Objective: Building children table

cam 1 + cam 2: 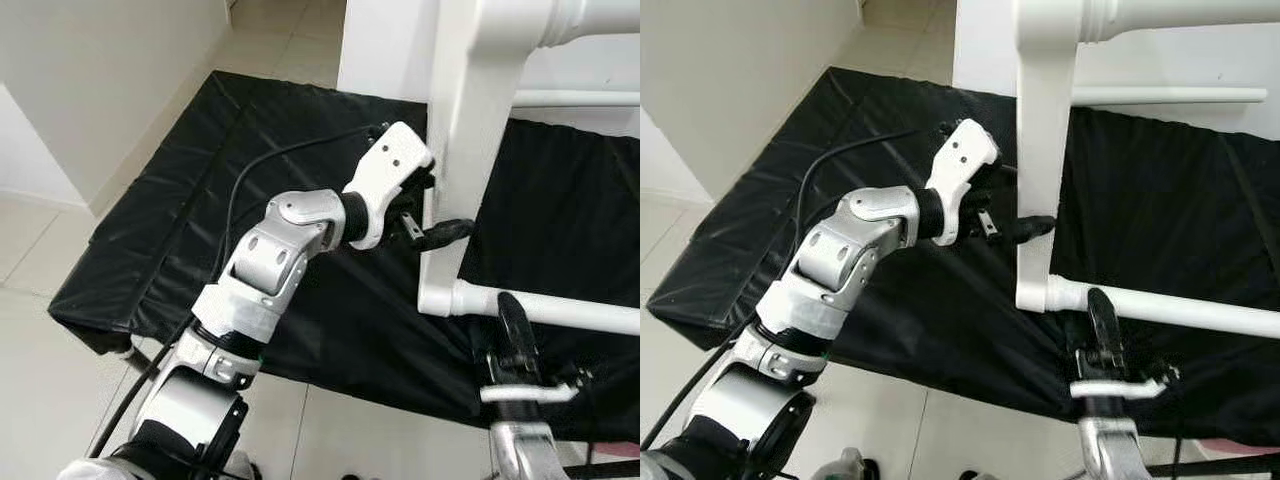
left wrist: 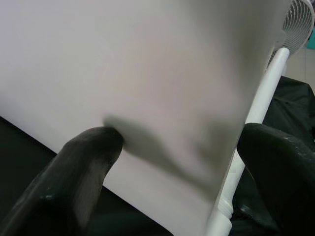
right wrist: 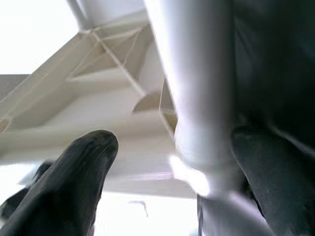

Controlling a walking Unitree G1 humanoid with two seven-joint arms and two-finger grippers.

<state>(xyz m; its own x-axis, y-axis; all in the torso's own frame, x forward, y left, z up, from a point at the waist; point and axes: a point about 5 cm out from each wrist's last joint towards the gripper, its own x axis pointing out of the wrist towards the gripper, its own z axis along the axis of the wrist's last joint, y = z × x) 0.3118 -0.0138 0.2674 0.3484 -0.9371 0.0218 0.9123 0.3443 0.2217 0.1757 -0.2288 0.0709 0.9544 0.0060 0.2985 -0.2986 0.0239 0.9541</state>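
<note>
Standing: the white table frame [image 1: 462, 150] rises upright over a black-covered table on the tiled floor [image 1: 40, 250].
Frame parts: a flat white leg panel [image 1: 1040, 160] meets a round white crossbar [image 1: 1180, 308] at its lower end; a thinner rod [image 1: 1160, 95] runs behind.
Left gripper [image 1: 432, 205]: jaws spread around the leg panel, one finger [image 2: 83, 162] against its face, the other past its edge.
Right gripper [image 1: 1102, 330]: reaching up at the crossbar, jaws spread either side of it, fingers [image 3: 78, 177] not clearly clamped.
Surroundings: a white wall [image 1: 90, 70] to the robot's left.
</note>
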